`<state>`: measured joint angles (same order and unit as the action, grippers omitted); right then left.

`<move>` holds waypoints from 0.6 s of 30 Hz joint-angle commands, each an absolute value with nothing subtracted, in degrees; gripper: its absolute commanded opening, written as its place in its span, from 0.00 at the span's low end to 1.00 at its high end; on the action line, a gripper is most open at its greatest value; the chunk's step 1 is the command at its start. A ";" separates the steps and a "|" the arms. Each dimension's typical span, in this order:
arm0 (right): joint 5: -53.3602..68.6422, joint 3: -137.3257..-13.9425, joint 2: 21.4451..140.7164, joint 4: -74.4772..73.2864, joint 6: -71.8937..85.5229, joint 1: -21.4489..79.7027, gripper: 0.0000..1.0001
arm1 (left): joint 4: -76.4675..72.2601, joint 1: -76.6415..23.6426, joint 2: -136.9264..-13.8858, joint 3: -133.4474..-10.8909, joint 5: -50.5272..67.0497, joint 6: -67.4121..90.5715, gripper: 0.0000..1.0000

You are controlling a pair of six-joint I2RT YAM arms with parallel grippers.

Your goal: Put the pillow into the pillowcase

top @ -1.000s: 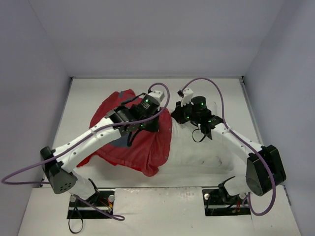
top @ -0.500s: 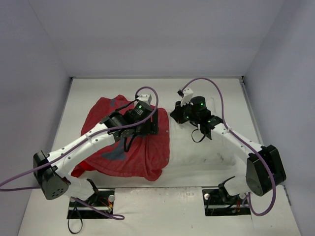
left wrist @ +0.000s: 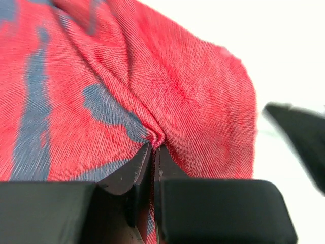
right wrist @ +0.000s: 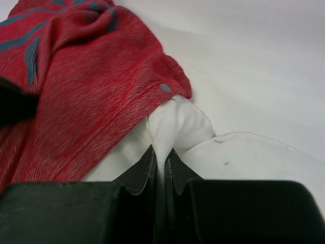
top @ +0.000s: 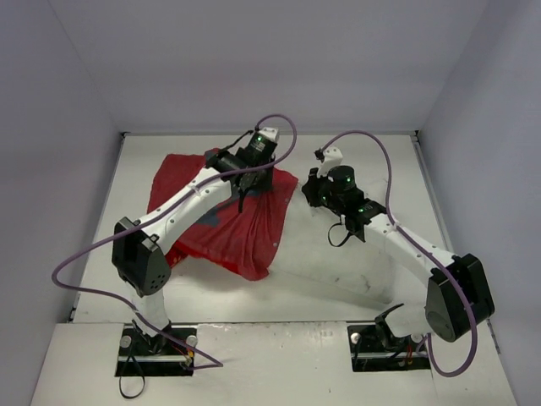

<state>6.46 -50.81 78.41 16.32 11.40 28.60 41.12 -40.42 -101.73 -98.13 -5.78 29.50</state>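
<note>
The white table bears it all. The red pillowcase lies over its left half, dull bluish-patched side up, its right hem lapping the white pillow, which juts out towards the right arm. The left gripper has its jaws pressed together on a puckered fold of the pillowcase near the far hem, likely to drag the cover along. The right gripper pinches a corner of the pillow just beside that hem, probably to anchor it against the pull. A small grey stud sits on the hem, just above the pinched corner.
</note>
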 commanded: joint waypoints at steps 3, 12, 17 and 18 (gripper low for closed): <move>2.89 -54.22 76.02 23.12 12.57 29.18 0.00 | 33.66 -39.03 -103.45 -109.68 -3.87 19.16 0.00; 14.58 -56.33 75.24 21.01 6.16 28.13 0.28 | 33.92 -35.07 -91.25 -94.06 -5.18 16.18 0.59; 19.77 -58.45 71.46 15.48 0.62 28.13 0.71 | 34.10 -31.30 -81.40 -85.62 -4.40 12.84 0.65; 20.38 -58.36 70.15 14.95 0.62 28.04 0.74 | 34.19 -30.85 -80.43 -84.30 -3.96 12.66 0.66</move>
